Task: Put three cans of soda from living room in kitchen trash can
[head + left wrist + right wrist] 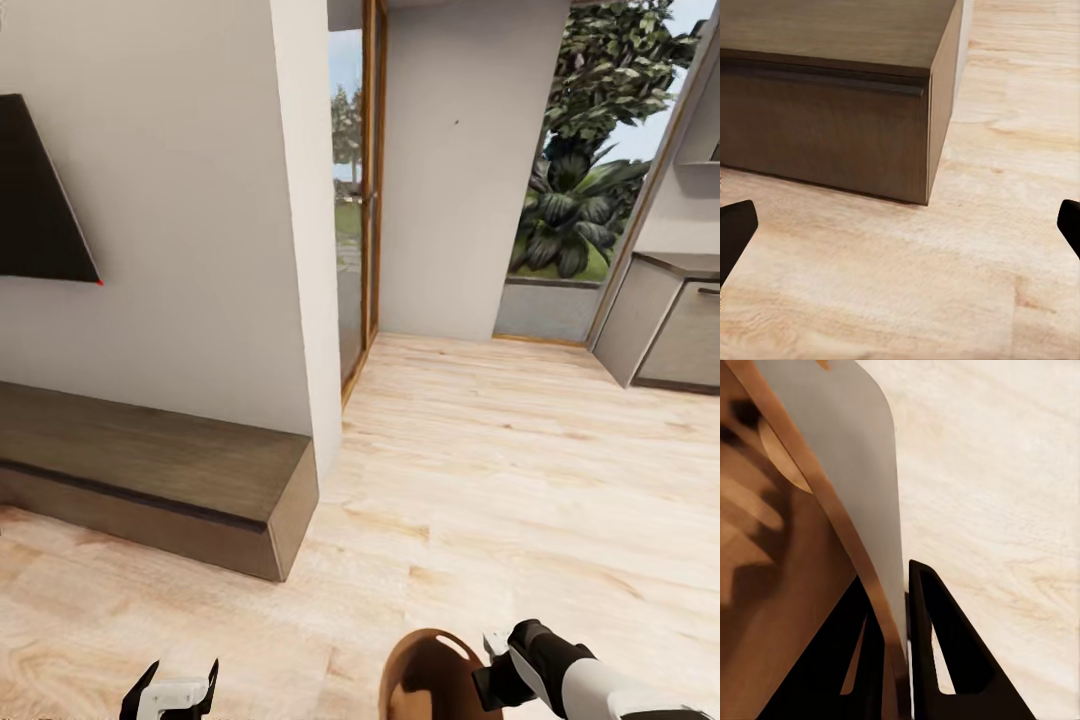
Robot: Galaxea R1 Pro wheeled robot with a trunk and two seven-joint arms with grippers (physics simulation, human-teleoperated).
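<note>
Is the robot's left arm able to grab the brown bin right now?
Probably yes, but it isn't needed. The left pincer is open and empty, with only bare wood floor between it and the bin. The right pincer already clamps the bin's rim.

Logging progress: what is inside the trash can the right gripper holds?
The trash can, pinched at its rim by the right gripper, shows brown inner wall; its bottom is out of sight, so cans cannot be confirmed.
</note>
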